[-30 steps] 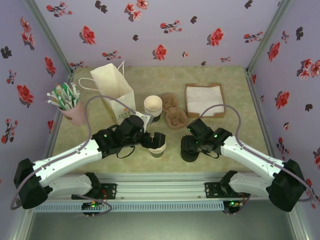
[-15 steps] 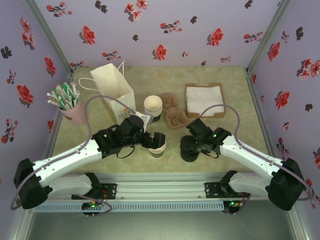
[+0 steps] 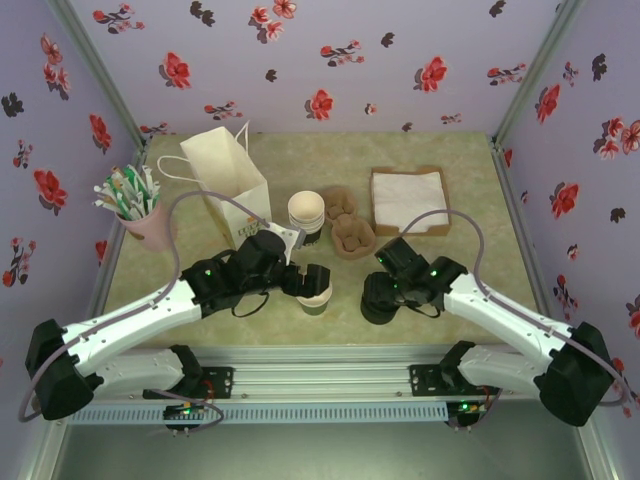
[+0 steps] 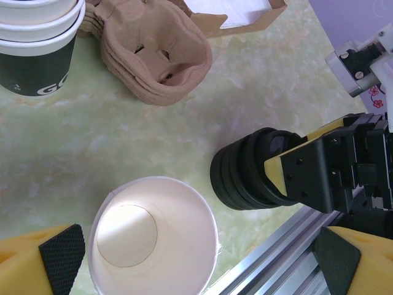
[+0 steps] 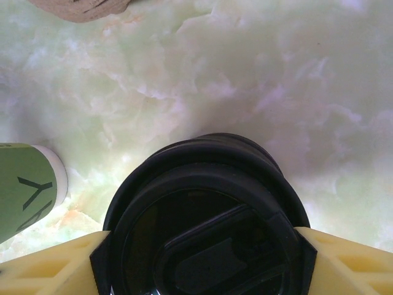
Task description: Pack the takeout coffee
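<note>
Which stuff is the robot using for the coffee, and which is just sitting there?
For the job: open cup, lids in the right tool, likely the bag.
Just sitting: cup stack, carriers, napkins, pink cup of sticks.

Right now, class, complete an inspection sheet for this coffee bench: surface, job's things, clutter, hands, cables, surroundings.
Surface: green marbled table, no spills seen.
Job's things: lid stack; open cup, upright, lidless, near the front edge.
Clutter: stacked cups, cardboard carriers, napkin tray, paper bag, pink cup of sticks.
Hands: left hand open, above the open cup; right hand astride the lid stack, grip unclear.
Cables: grey cables arch from both arms.
Surroundings: purple flowered walls, metal frame posts.
</note>
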